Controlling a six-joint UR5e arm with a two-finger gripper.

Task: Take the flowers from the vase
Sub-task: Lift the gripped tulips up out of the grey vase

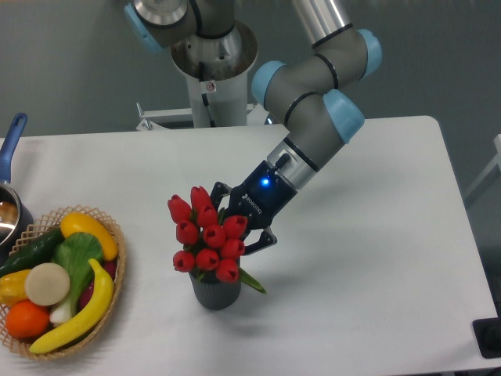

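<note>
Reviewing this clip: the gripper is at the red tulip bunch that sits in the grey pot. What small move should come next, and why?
Probably a short lift straight up. The two-finger gripper appears closed around the bunch of red tulip buds, though the buds hide its fingertips. The green stems seem still seated in the small dark grey ribbed pot, so raising the bunch along the pot's axis should free it without tipping the pot.
</note>
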